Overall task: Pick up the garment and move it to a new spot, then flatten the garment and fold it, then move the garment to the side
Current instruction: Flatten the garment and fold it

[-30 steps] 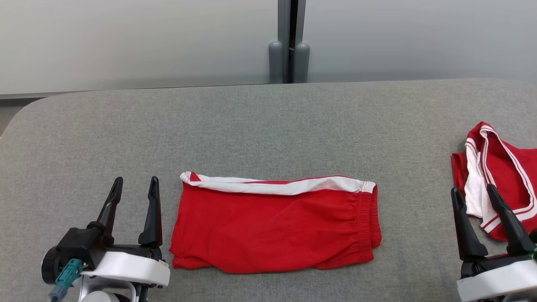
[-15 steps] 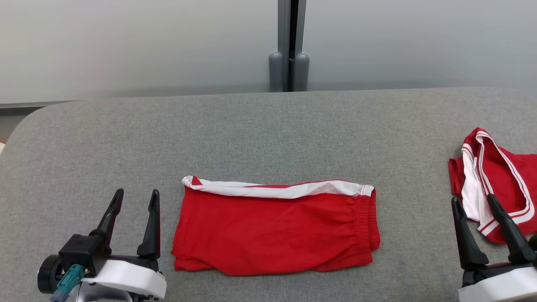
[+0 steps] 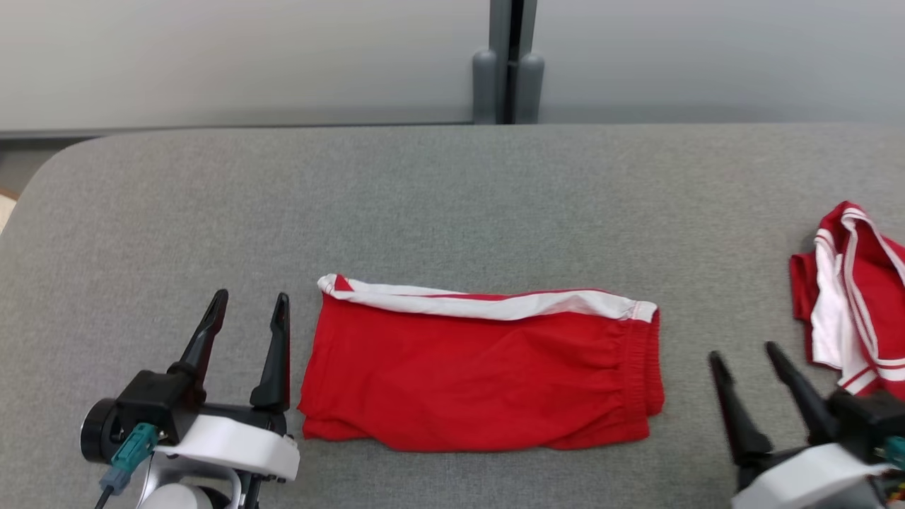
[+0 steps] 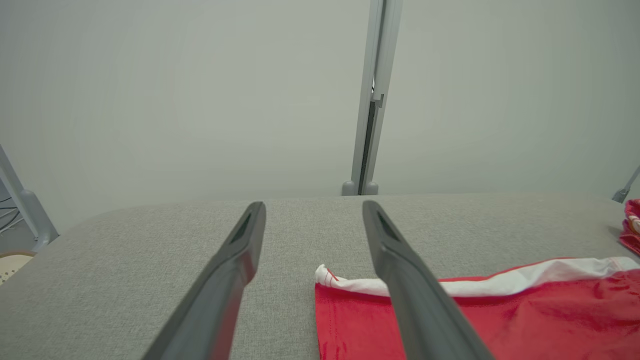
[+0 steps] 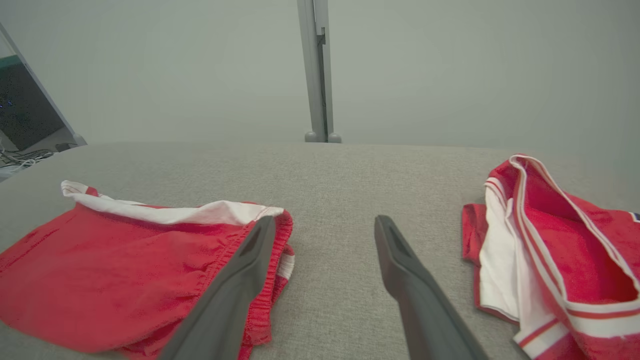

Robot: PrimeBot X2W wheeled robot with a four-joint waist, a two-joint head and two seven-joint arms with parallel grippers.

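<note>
The garment (image 3: 481, 382), red shorts with a white band along the far edge, lies folded flat on the grey padded table (image 3: 452, 198). My left gripper (image 3: 252, 295) is open just left of the garment's left edge, holding nothing. In the left wrist view the left gripper (image 4: 314, 205) points across the table, with the garment (image 4: 500, 320) behind its right finger. My right gripper (image 3: 744, 351) is open to the right of the garment's elastic edge. In the right wrist view the right gripper (image 5: 325, 220) frames bare table, with the garment (image 5: 125, 260) at its left.
A second red and white garment (image 3: 855, 297) lies crumpled at the table's right edge, also (image 5: 550, 240) right of my right fingers. A grey partition post (image 3: 508, 71) stands behind the far edge. The table's left corner is rounded.
The head camera has shifted, so the whole picture moved. My right gripper has moved left, away from the crumpled garment and nearer the folded one. The left gripper holds its place.
</note>
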